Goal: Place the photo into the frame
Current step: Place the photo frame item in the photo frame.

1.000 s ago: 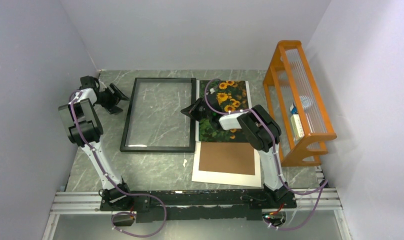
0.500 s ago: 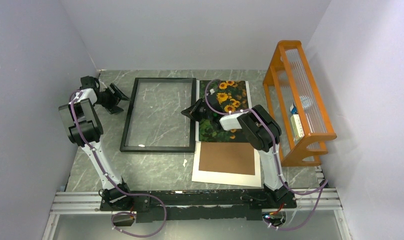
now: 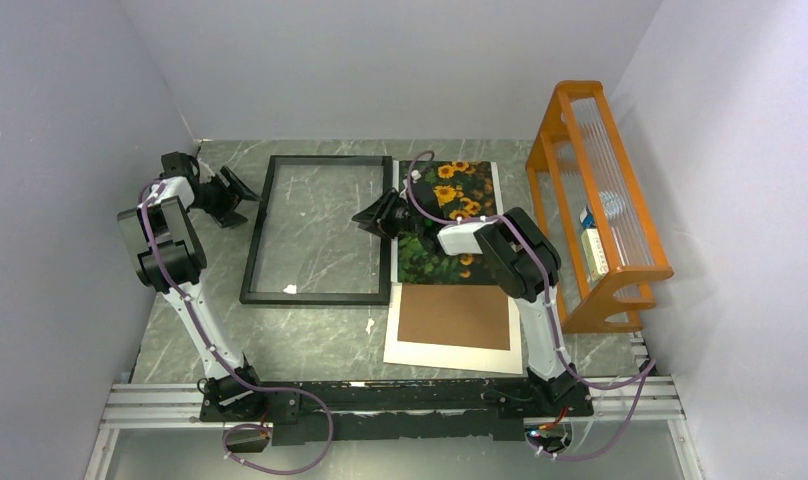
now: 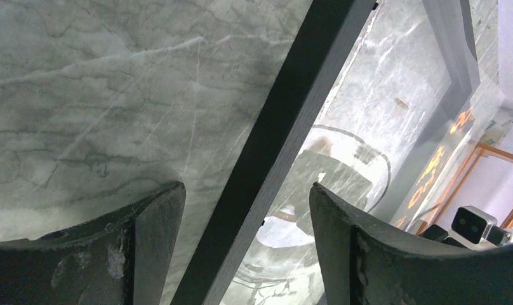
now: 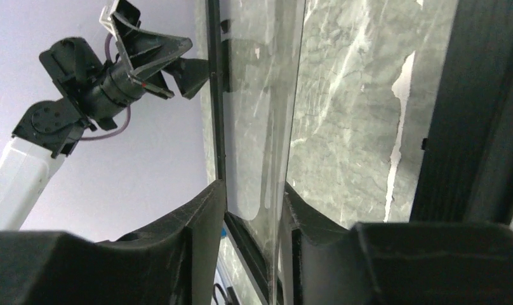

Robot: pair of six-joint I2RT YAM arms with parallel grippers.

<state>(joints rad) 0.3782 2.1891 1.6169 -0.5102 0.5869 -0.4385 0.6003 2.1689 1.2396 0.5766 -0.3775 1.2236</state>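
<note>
The black frame [image 3: 320, 160] lies flat at the middle left of the marble table. The sunflower photo [image 3: 460, 195] lies flat just right of it, partly under my right arm. My right gripper [image 3: 367, 215] is over the frame's right bar. In the right wrist view its fingers [image 5: 254, 187] straddle the edge of a clear glass pane [image 5: 260, 95], which stands tilted up from the frame [image 5: 476, 95]. My left gripper [image 3: 242, 192] is open at the frame's left bar. In the left wrist view its fingers [image 4: 247, 187] straddle that bar [image 4: 286, 127] without touching it.
A brown backing board [image 3: 453, 316] lies on a white mat sheet [image 3: 405, 345] in front of the photo. An orange wooden rack [image 3: 600, 200] stands at the right wall. A small white scrap [image 3: 370, 325] lies near the mat. Walls close in on three sides.
My right gripper has moved a little left and away from me, further over the frame's right bar, and the glint in the glass has shifted. The left arm has not moved.
</note>
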